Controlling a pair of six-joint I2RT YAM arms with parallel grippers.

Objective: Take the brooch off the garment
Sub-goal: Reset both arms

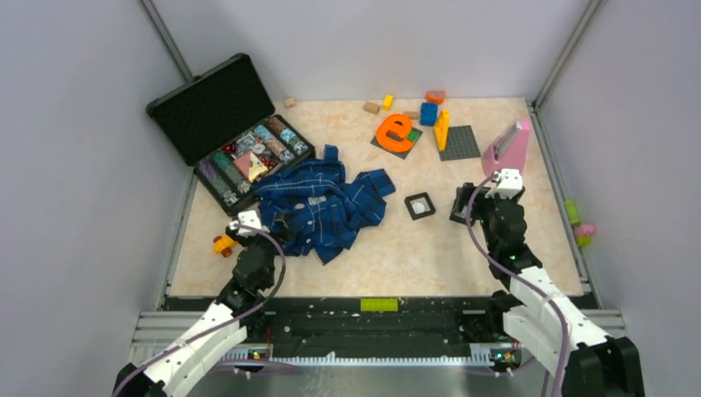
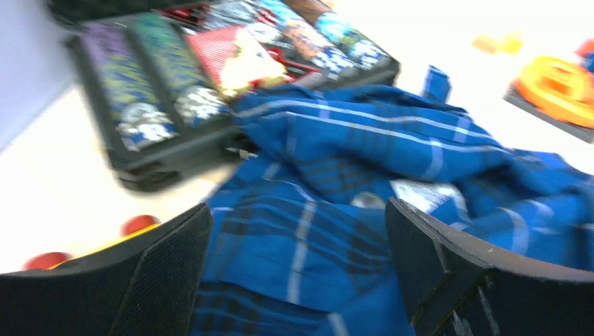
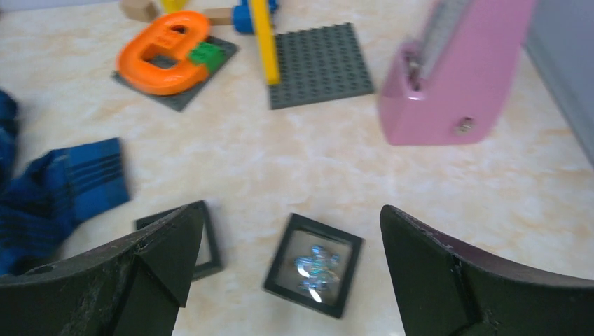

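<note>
The left gripper hangs wide open over the shirt. The brooch, a blurred grey disc, sits on the cloth just ahead, between its jaws. It is best to centre on the disc and pinch only its rim, while the right gripper, also wide and empty, pins the cloth nearby.

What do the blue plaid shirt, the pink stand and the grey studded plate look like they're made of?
Blue plaid shirt: woven cloth, matte; it lies in soft folds and creases. Pink stand: probably hard plastic, smooth with a faint sheen and rigid rounded edges. Grey studded plate: moulded plastic by the look, matte, with even rows of studs.
</note>
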